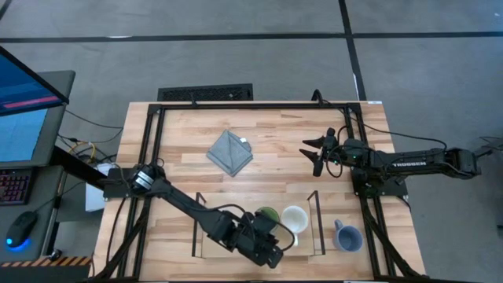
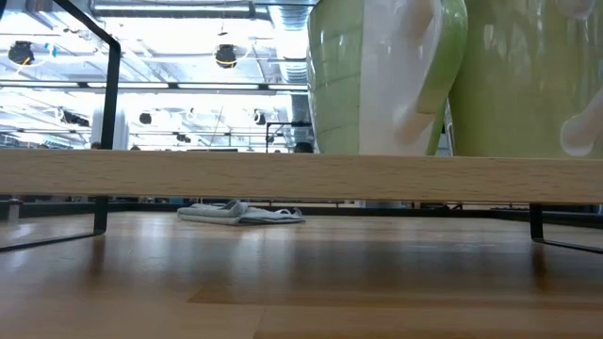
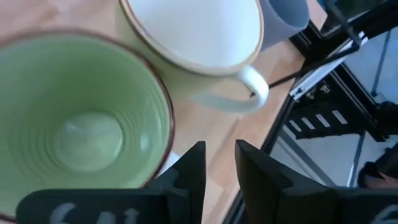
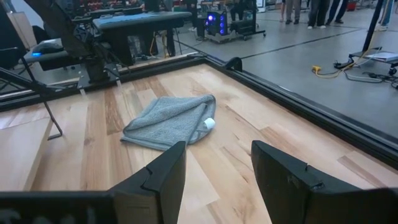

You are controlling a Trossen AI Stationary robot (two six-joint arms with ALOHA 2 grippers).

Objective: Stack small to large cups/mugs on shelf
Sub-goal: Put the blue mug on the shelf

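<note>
Here the green mug [image 3: 74, 118] sits just beside the left gripper's [image 3: 219, 168] empty fingers [image 3: 191, 171].

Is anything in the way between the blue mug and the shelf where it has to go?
Only the shelf's black wire end stands between them. The blue-grey mug sits on the table just outside it, beside the cream mug and green mug on the shelf. The left pincer hovers there.

green mug [image 2: 377, 75] and cream-white mug [image 2: 528, 75] tops cut off in low view, blue-grey mug [image 3: 286, 18] cropped
</note>
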